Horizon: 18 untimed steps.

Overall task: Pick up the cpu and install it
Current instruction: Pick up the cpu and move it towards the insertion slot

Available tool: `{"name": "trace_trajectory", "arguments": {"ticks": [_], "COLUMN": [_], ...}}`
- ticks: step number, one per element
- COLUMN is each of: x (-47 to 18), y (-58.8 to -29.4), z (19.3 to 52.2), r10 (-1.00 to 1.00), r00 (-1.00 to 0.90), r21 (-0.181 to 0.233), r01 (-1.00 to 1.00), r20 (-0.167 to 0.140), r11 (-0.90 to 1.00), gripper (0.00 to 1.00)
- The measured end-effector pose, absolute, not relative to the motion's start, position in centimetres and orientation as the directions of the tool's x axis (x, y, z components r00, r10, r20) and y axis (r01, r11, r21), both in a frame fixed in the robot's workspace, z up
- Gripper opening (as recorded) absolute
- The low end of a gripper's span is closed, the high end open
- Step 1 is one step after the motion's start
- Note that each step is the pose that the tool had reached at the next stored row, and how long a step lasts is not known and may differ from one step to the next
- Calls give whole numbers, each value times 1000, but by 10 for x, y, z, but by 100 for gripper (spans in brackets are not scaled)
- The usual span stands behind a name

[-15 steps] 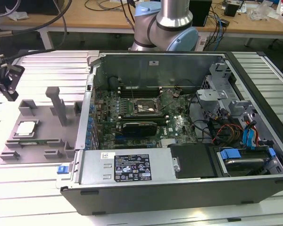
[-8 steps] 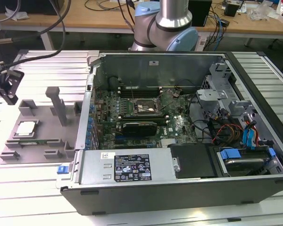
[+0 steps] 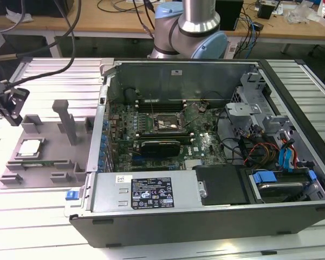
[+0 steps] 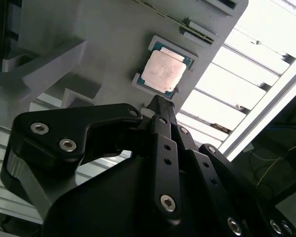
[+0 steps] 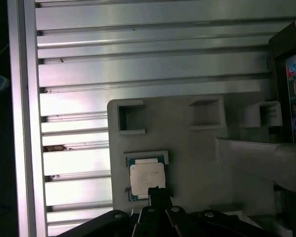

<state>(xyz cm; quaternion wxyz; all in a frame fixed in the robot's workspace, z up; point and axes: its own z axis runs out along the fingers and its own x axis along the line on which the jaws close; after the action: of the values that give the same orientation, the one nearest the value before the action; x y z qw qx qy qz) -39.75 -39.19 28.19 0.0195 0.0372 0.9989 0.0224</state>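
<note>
Status:
- cpu (image 3: 30, 147) (image 4: 163, 71) (image 5: 147, 178) sits flat in its shallow pocket on the grey fixture plate (image 3: 49, 141), metal lid up, green border showing around the lid. Not picked.
- gripper (image 3: 10, 105) (image 4: 159, 100) (image 5: 156, 189) hangs over the plate, at the plate's side on the exterior view's left. Jaws read as together: in both wrist views the fingers run into one narrow tip with nothing between them.
- In both wrist views that tip lines up with one edge of the cpu. Can't tell if it touches.
- Long thin green memory stick (image 3: 40, 162) lies in a slot on the plate, just beside the cpu pocket.
- Grey upright posts (image 3: 65, 119) stand on the plate, between the cpu pocket and the case.
- Open computer case (image 3: 206, 225) is just beside the plate, on the exterior view's right of it. Dark square socket (image 3: 165, 123) on the board inside, well apart from the plate.
- Plate and case both rest on the slatted aluminium table (image 3: 49, 73).

Print:
- Large black-and-white label (image 3: 151, 192) on the case's silver cover, the side facing away from the plate's posts; a small white sticker (image 3: 123, 179) next to it, nearer the plate. Text on both can't be made out.
- cpu lid carries faint markings, illegible.
</note>
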Motion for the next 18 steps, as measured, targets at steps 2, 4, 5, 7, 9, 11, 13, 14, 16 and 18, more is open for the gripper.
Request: {"name": "trace_trajectory", "arguments": {"ticks": [2, 4, 5, 7, 9, 11, 13, 14, 16, 18], "x": [-398, -398, -398, -399, -400, -400, -400, -400, -401, -401], "y": [-392, -392, -392, -392, -393, -394, -395, -395, -397, -398], "z": [280, 279, 277, 271, 267, 263, 257, 256, 249, 244], "r10": [75, 75, 75, 75, 75, 75, 75, 75, 75, 75], "r00": [-996, -996, -996, -996, -996, -996, -996, -996, -996, -996], "r21": [46, 46, 46, 46, 47, 47, 47, 47, 47, 47], "r01": [73, 74, 74, 73, 74, 74, 73, 73, 74, 74], "r20": [-37, -37, -37, -37, -37, -37, -37, -37, -37, -37], "r11": [996, 996, 996, 996, 996, 996, 996, 996, 996, 996], "gripper": [11, 11, 11, 11, 11, 11, 11, 11, 11, 11]}}
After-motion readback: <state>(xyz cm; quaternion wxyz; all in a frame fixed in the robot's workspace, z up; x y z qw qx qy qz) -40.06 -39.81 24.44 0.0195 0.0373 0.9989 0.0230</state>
